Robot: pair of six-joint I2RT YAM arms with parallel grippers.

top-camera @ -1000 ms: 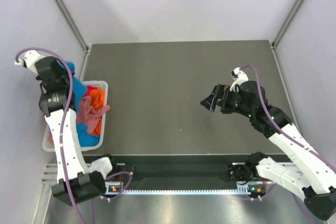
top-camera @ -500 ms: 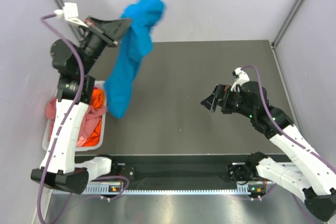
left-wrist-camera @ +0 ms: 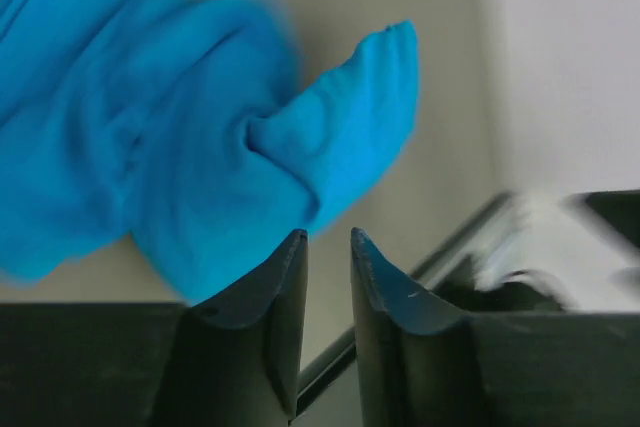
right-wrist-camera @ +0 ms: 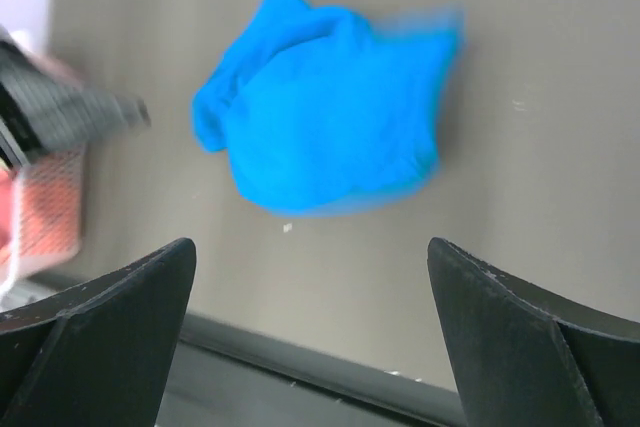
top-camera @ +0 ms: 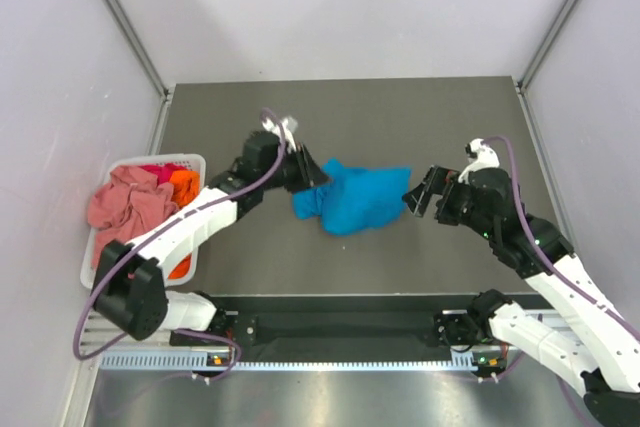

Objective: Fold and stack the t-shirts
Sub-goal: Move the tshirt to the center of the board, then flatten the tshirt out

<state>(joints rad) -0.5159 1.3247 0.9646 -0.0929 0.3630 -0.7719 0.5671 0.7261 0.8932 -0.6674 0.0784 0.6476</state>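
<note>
The left pincer (left-wrist-camera: 327,237) has its jaws only a sliver apart, with bare tabletop showing through the slit and no cloth between them, so it holds nothing. Its tips sit just at the left end of the turquoise t-shirt (left-wrist-camera: 180,147), though I cannot tell whether they brush the cloth. In the overhead view that shirt (top-camera: 355,199) lies crumpled on the tabletop (top-camera: 400,117) between the two arms, well out of the basket (top-camera: 190,159). It is a rumpled heap rather than a spread garment, and its longer axis runs roughly across the table from one arm toward the other. The right pincer (right-wrist-camera: 310,247) is spread wide and empty. It is aimed at the shirt (right-wrist-camera: 330,137), which lies straight ahead of it and centred between its fingers, with the right end of the cloth just beside the tips. Each arm is therefore close to its own end of the long axis, and neither is clearly nearer. My judgement is that the next move is to take the two ends and pull the heap flat before any fold. The salmon-pink t-shirt (top-camera: 125,202) and the orange t-shirt (top-camera: 183,185) wait in the basket, off to the left.
</note>
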